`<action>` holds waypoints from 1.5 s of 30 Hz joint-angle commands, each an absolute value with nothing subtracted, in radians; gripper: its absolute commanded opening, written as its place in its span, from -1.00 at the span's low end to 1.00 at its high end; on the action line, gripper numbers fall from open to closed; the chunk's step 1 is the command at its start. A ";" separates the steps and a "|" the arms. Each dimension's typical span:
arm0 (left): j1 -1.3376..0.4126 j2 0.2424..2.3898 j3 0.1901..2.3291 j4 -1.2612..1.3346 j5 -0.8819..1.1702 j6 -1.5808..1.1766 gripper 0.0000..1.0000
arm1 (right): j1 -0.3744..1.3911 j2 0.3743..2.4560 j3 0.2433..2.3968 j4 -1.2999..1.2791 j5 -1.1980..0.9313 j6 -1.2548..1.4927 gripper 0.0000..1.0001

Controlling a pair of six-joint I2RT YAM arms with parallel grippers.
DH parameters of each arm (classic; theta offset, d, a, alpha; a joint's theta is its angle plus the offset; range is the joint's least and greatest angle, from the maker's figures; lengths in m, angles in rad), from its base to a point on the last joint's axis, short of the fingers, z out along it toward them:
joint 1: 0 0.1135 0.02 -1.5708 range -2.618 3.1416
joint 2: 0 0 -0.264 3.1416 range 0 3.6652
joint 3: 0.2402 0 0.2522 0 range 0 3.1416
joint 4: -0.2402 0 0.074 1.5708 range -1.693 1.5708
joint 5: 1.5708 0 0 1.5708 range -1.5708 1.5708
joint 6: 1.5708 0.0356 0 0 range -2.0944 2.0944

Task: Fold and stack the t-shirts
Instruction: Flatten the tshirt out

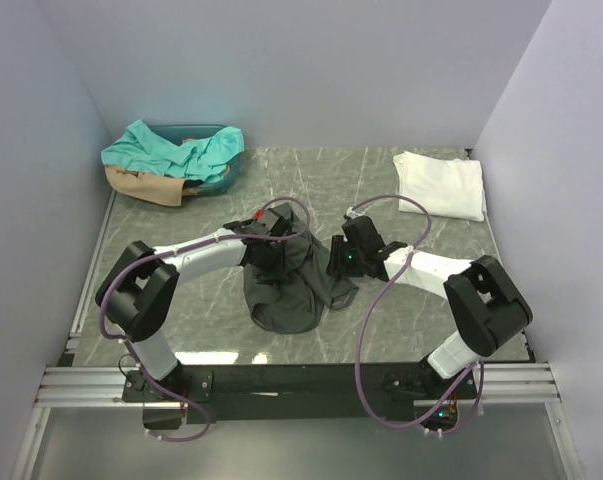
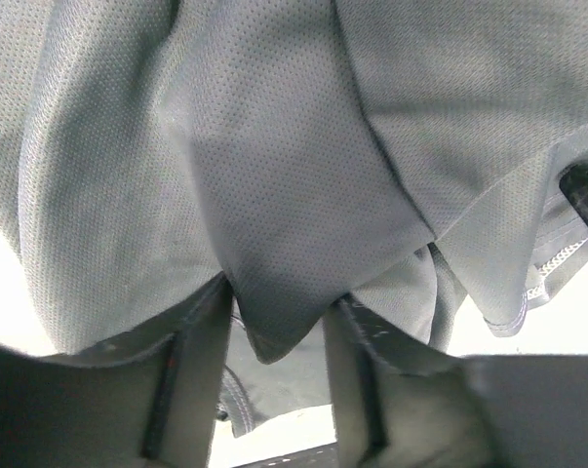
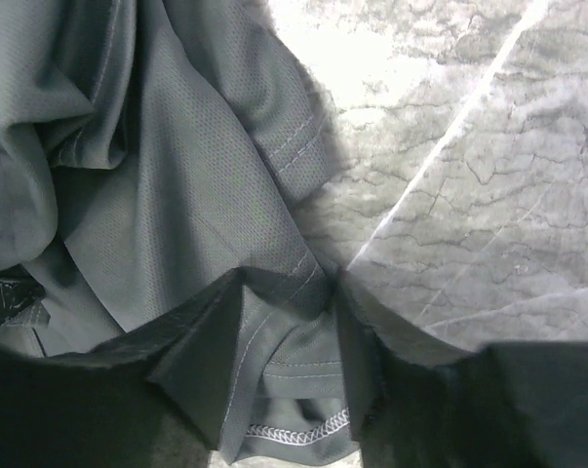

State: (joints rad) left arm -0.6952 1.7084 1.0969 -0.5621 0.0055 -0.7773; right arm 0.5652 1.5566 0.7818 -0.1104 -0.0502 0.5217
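Bunching in a loose, rumpled heap, the dark grey t-shirt (image 1: 291, 290) lies in the middle of the table (image 1: 181, 225), whose top is grey-green stone-patterned with pale veins. The cloth is a fine mesh knit, dotted with tiny holes, and it falls in soft, deep folds.

The left gripper (image 2: 279, 302) sits at the far left part of the heap. In the left wrist view, a pointed fold of the mesh hangs down between its two flat, dark fingers (image 2: 201, 361) and touches both of them, and the gripper is closing on the shirt. A hem with pale stitching shows at the right of that view.

The right gripper (image 3: 292, 283) is at the shirt's right edge, just beside the bare stone. In its wrist view, a double-stitched hem runs into the gap between its fingers, and the cloth fills the space from one finger to the other. It too is closing on the dark grey shirt. A zigzag seam shows below the fingertips.

The white t-shirt (image 1: 441, 185) lies at the far right corner of the table, folded into a flat, roughly square packet, well apart from the grey one.

At the far left corner stands a teal basket (image 1: 229, 170) with rounded walls. The teal t-shirt (image 1: 171, 150) is crumpled over its rim, and the tan t-shirt (image 1: 146, 185) spills out beneath it onto the table.
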 commanded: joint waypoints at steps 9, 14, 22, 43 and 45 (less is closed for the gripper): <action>-0.701 1.664 1.129 -0.624 -0.090 -0.784 -0.90 | 0.558 1.588 0.827 -0.077 -0.084 0.499 -0.67; -0.693 1.638 1.147 -0.682 -0.175 -0.779 -0.99 | 0.511 1.513 0.842 -0.147 -0.077 0.514 -1.00; -0.548 1.557 1.287 -0.772 -0.288 -0.692 -0.99 | 0.255 1.304 0.972 -0.319 -0.137 0.465 -1.00; -0.239 1.115 1.137 -0.656 -0.089 -0.618 -0.63 | 0.172 0.835 0.947 -0.524 0.035 0.433 -1.00; -0.229 1.121 1.114 -0.658 -0.072 -0.604 -0.60 | 0.170 0.809 0.905 -0.537 0.044 0.436 -1.00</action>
